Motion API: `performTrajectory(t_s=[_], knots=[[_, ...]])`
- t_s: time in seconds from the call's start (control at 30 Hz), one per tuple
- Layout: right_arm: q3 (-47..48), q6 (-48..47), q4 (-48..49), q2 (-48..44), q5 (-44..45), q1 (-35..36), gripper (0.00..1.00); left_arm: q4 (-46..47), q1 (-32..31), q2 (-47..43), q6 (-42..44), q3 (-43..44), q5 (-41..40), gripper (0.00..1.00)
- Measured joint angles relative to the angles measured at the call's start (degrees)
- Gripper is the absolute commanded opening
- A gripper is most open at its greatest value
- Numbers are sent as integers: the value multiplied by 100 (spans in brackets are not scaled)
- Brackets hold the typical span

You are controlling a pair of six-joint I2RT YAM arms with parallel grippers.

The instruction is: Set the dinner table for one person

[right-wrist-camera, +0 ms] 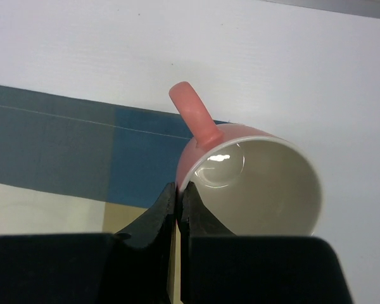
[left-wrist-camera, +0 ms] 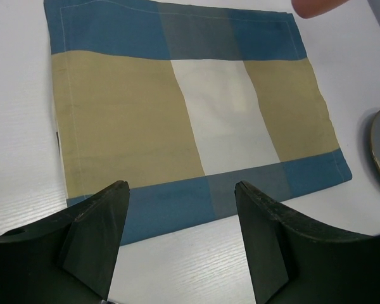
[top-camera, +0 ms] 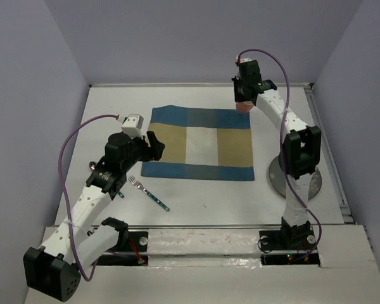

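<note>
Fingers of the right gripper [right-wrist-camera: 178, 190] are seen drawn together on the wall of a pink mug [right-wrist-camera: 259, 183], one finger outside the rim and the other just inside it. The mug is upright, its pale inside is shown to the wrist camera, and its handle [right-wrist-camera: 193, 117] points away from the gripper. Under the gripper and the mug lies the white desk [right-wrist-camera: 82, 50], which spreads out past them on the far side and to the right. The mug's base is clear of the desk. Beside the gripper, and partly beneath it, the blue corner of a checked placemat [right-wrist-camera: 50, 152] is seen. In the overhead view the right arm is stretched far forward from its base, its elbow raised and its wrist bent down over that corner. A grey plate [top-camera: 273, 172] lies on the desk behind the gripper, by the arm's lower link.

The left gripper [left-wrist-camera: 180, 185] is held with its fingers wide apart and nothing between them. It is poised above the desk [left-wrist-camera: 19, 95], just short of the placemat's [left-wrist-camera: 177, 114] nearest edge, and it is aimed across the cloth. The left arm is folded, with its elbow low beside its base and its forearm raised toward the cloth. A blue-handled fork [top-camera: 150, 195] lies on the desk behind this gripper and near it.
</note>
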Motion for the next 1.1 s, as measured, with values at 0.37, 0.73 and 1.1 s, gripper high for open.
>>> performTrajectory(t_s=[0.37,0.73,1.1], knots=[[474,-61,-439,848,-249,55,0,-11,-59,0,20,0,-59,79],[474,-61,-474,848,-323,125,0,-22,-90,2,20,0,-125,79],[474,-63,-577,885,-310,155,10,-22,-90,2,22,0,-127,79]])
